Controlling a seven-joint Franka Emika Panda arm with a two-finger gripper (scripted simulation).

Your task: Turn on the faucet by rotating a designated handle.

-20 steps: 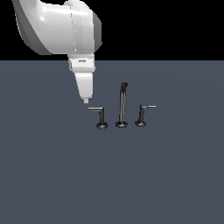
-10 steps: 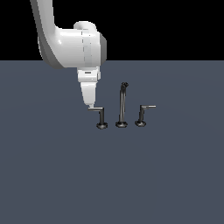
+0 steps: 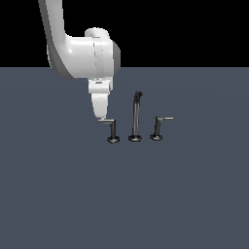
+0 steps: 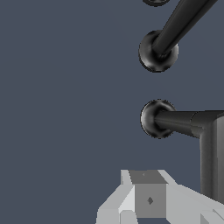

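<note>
On the flat grey-blue surface (image 3: 58,194), roughly mid-scene, stands the small dark metal three-piece faucet (image 3: 134,121): tall thin spout post (image 3: 135,116) in the middle, w/ a short L-shaped handle each side. The target, the dark metal L-shaped handle with the straight upright stem (image 3: 111,129), is the one on the exterior view's left; its thin lever runs horizontally away from the post, toward that view's left. The other handle, slanted stem (image 3: 158,127), sits on the far side of the post & isn't involved.

The white arm's fingers (image 3: 101,118) hang tip-down right at the free end of the lever, touching or v. nearly so (can't separate them at this res). From the wrist view, the pale finger (image 4: 148,199) sits just beside the lever, w/ the handle's round base (image 4: 153,118) and the post's base (image 4: 156,51) beyond. Whether the fingers are parted or pressed together: cannot tell. Only one block shows clearly, and nothing looks gripped.

Step in hand looks like engaging the lever tip, approx. ready to push. To do it well: keep contact near the lever's end for best leverage, push sideways along an arc about the stem, not straight. Stay at lever height so the tip doesn't slip over or under the thin bar. Watch clearance to the post as the lever swings.
</note>
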